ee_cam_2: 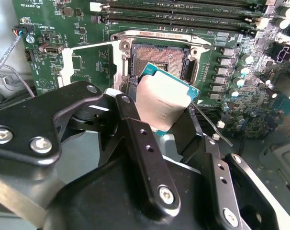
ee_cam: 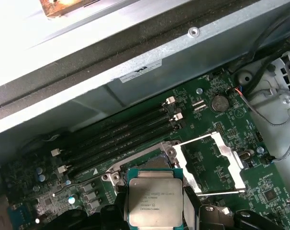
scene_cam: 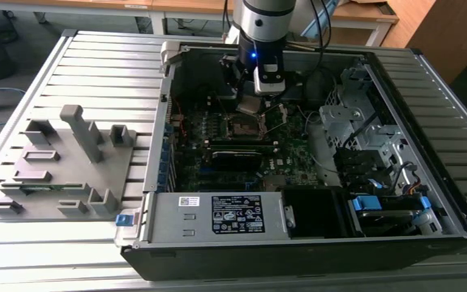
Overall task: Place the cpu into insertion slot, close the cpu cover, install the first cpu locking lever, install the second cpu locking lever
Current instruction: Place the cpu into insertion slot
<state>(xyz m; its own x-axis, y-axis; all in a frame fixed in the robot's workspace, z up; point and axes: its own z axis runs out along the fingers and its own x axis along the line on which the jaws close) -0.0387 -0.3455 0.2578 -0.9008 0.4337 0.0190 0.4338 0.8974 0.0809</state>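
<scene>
"What's the gripper (ee_cam_2: 160, 117) got?"

"The cpu (ee_cam_2: 166, 98). Its two black fingers (ee_cam_2: 135, 129) are clamped on opposite edges of the chip. The silver top faces the wrist cameras, and a green rim shows round it."

"Where is it against the board?"

"Hanging just over the insertion slot (ee_cam_2: 160, 56), not seated. The socket lies open right beneath the fingertips, with its dark centre bare."

"Anything in the way?"

"Not over the socket, from what I see. The cpu cover (ee_cam: 230, 158) is flipped back flat on the board, just to one side of the gripper. On the side away from the cover, a thin metal lever (ee_cam_2: 211, 125) sticks out loose, close by one finger."

"And farther out?"

"Long black memory slots (ee_cam: 126, 132) run alongside the socket, just beyond it. A coin battery (ee_cam: 221, 102) sits past the cover, and grey cables (ee_cam: 274, 112) loop farther off. Then comes the metal wall (ee_cam: 135, 91) of the computer case (scene_cam: 298, 255). In the exterior view the arm reaches down into that open case. A grey power supply box (scene_cam: 217, 213) stands well apart from the gripper. A grey fixture tray (scene_cam: 63, 164) lies outside the case on the slatted table (scene_cam: 95, 61), at the exterior view's left"
</scene>
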